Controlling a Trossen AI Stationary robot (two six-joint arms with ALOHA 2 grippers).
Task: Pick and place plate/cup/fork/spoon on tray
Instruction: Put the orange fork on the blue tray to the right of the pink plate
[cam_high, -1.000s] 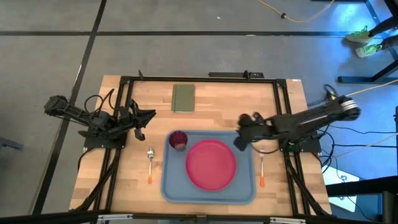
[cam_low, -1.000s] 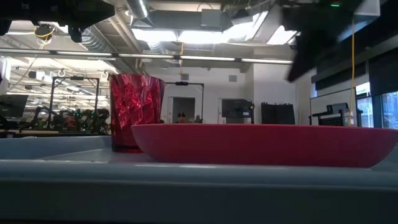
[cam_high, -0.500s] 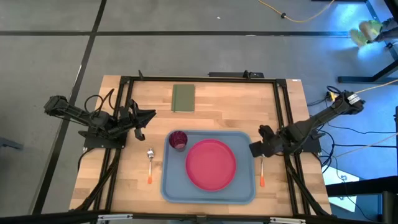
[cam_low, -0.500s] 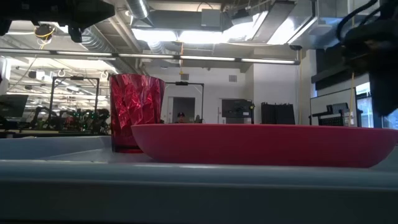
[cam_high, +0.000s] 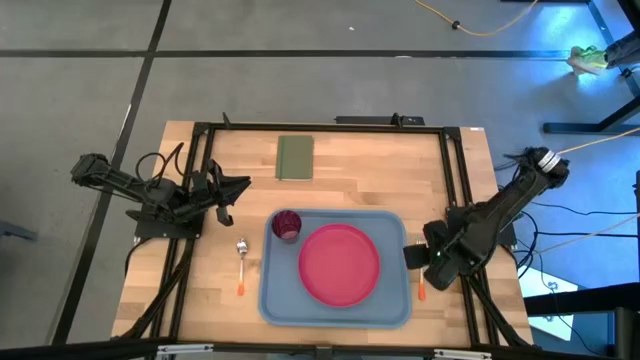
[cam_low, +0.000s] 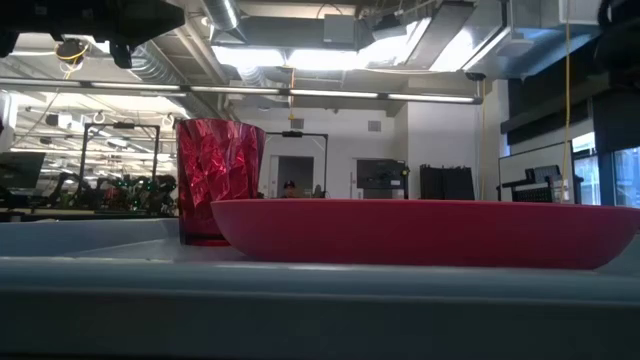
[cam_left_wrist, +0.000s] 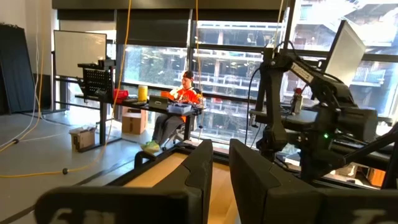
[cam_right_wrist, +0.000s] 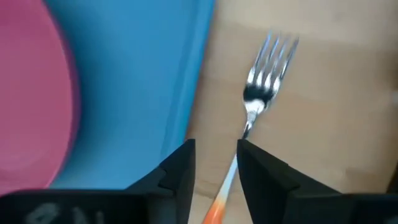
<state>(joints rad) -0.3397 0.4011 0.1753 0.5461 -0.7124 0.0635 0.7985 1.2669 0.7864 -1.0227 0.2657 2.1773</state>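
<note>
The pink-red plate lies flat in the light-blue tray, and the dark red cup stands upright in the tray's far left corner. The spoon lies on the table left of the tray. The fork lies on the table right of the tray; in the high view its orange handle shows. My right gripper hovers over the fork, narrowly open, one finger on either side of the handle, touching nothing. My left gripper is slightly open and empty at the table's left edge.
An olive-green pad lies at the far side of the table. The low view shows the cup and the plate behind the tray's near rim. A person sits in the room beyond the table.
My right gripper has gone from over the tray's far right corner toward the table's right and near edges, and now stands over the fork. In the low view it has left the picture on the right. The plate and cup have kept still.
</note>
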